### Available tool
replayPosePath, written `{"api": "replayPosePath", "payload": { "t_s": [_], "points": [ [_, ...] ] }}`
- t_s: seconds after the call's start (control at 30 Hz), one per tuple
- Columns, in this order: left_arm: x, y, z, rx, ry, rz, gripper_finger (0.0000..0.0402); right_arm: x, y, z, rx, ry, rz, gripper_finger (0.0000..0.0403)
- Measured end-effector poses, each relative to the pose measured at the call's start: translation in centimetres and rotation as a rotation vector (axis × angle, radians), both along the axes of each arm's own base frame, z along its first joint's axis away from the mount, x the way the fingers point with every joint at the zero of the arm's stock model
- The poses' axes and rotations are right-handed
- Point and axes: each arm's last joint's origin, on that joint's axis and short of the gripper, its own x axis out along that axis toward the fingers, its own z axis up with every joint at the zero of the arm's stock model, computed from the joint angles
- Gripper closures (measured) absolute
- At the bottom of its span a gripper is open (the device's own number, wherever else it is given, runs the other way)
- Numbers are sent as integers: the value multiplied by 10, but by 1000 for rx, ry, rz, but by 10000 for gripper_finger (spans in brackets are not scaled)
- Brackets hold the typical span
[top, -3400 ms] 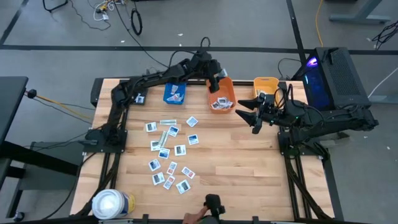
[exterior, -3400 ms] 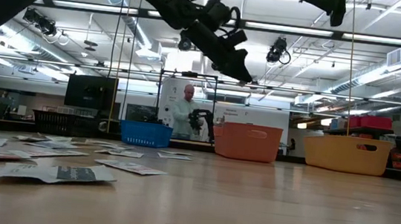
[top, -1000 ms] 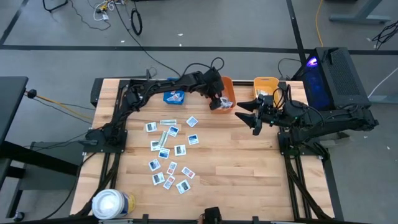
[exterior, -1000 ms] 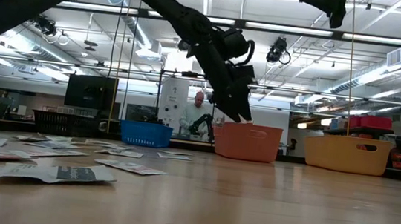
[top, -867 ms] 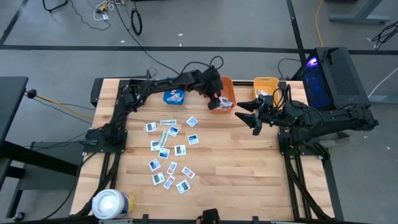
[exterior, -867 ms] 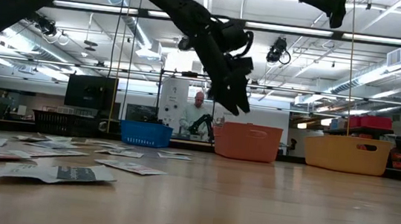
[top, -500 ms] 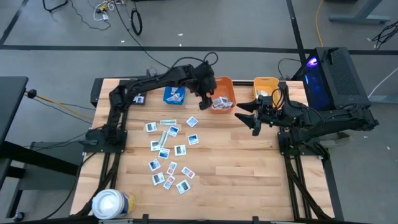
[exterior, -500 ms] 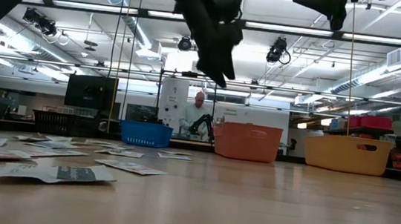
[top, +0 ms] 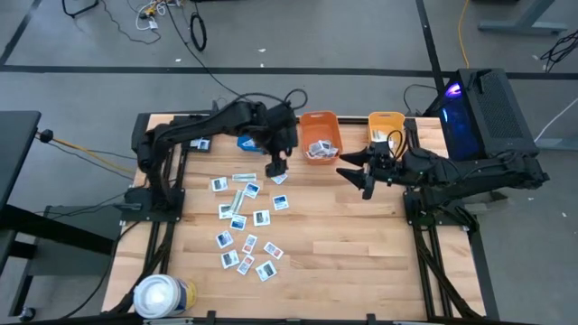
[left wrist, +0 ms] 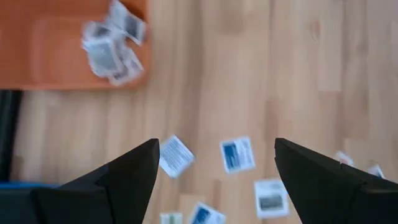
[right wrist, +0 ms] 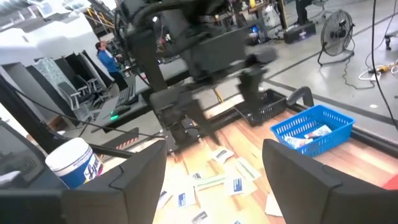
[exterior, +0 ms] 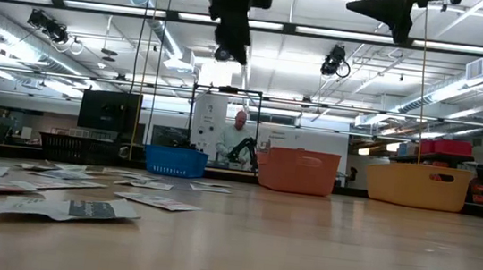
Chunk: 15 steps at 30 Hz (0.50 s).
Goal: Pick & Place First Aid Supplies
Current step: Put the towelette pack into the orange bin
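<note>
A wooden table (top: 361, 262) carries 4 bins along its far edge. The left gripper (top: 275, 167), fingers (left wrist: 124, 180) spread apart and empty, hangs above scattered first aid packets (top: 244, 221), just left of the orange bin (top: 332, 121) holding more packets. The right gripper (top: 354, 175), fingers apart, waits near the yellow bin (top: 386, 118).

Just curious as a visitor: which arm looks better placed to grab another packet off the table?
The left. Its open claw hangs right over the scattered packets, while the right claw hangs beside the bins.
</note>
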Motion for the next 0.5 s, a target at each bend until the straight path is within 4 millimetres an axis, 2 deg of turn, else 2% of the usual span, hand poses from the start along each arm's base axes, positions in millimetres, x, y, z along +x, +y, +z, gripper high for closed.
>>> {"api": "replayPosePath", "payload": {
  "t_s": [0.2, 0.5],
  "points": [
    [-24, -28, -11, -8, 38, -26, 78, 5, 0, -4, 23, 20, -2, 136],
    [-68, -60, -36, -27, -19, 69, 78, 13, 1, -12, 10, 62, -3, 136]
  ]
}}
